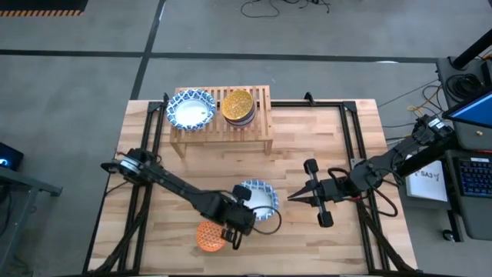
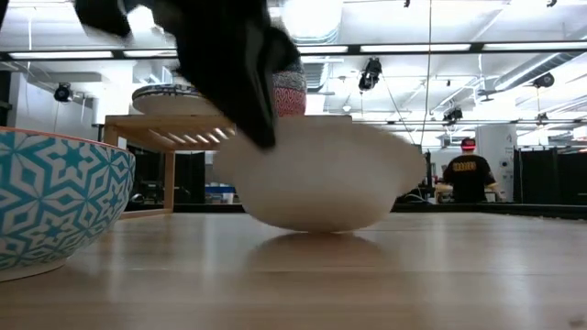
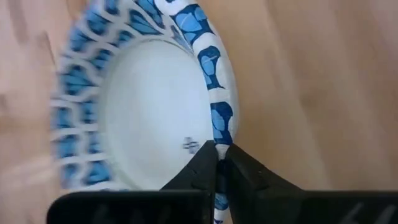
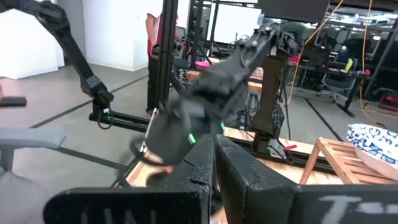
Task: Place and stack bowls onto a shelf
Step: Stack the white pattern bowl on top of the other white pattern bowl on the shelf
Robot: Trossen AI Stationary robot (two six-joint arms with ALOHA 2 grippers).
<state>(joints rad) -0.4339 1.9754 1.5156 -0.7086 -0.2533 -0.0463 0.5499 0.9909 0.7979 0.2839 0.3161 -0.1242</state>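
Left wrist view puts my left gripper [image 3: 217, 163] right at the rim of a wide blue-patterned bowl [image 3: 149, 106], fingers pinched on the bowl's wall, one inside on the blue pattern and one outside against the white glaze. The bowl sits upright on the wooden tabletop [image 1: 307, 154], toward the near edge and about midway across. I judge it stiff and glazed, so smooth and likely slippery under narrow fingertips, and breakable if it drops. The rim is the only place these fingers can span; held there, off centre, the bowl will want to tilt.

Just beside it, nearer the table's front, lies a small orange bowl [image 1: 210, 235], finely patterned, partly hidden under my arm. My right gripper [image 1: 294, 196] waits on the other side of the wide bowl, fingers pressed together on nothing, pointing toward it.

Farther back stands the shelf [image 1: 223, 127], a low light-wood rack with a slatted top on short legs. On it sit another wide bowl [image 1: 191, 110], blue-patterned with a white inside, and next to it a small yellow bowl [image 1: 238, 101] resting on top of something darker that I cannot make out. Beyond the table, low view shows a person [image 2: 469, 176] standing far off in the room.
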